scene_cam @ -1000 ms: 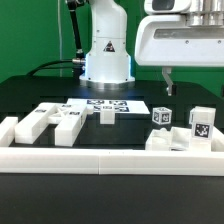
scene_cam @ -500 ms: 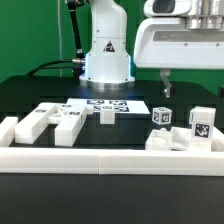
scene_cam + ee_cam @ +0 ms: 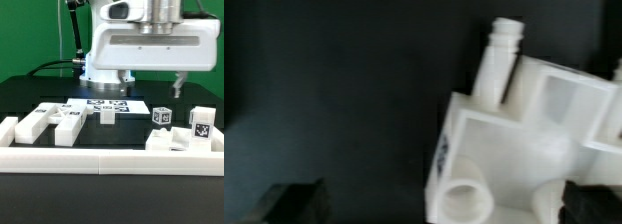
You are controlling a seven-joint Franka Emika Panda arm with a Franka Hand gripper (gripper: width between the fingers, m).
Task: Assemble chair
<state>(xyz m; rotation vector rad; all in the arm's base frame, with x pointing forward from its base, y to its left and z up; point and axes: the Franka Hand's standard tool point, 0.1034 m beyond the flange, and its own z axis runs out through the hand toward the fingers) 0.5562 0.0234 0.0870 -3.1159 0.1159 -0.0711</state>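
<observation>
The claw [image 3: 151, 84] hangs spread wide, pinching nothing, above the tabletop [image 3: 30, 95]. The chair [image 3: 68, 125] lies in loose parts: long pieces [image 3: 40, 122] toward the exterior view's left, tagged blocks [image 3: 202, 122] toward its right, all just behind the front rail [image 3: 100, 157]. The marker board [image 3: 105, 104] lies mid-tabletop. Bare black surface separates the groups. The wrist view shows a pegged part [image 3: 535, 130] below.

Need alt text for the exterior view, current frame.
White chair parts lie loose and unassembled on a black table, some at the exterior view's left, two tagged blocks at its right, behind a low white border rail. The Panda arm hangs above them, jaws empty; the marker board lies mid-table.
</observation>
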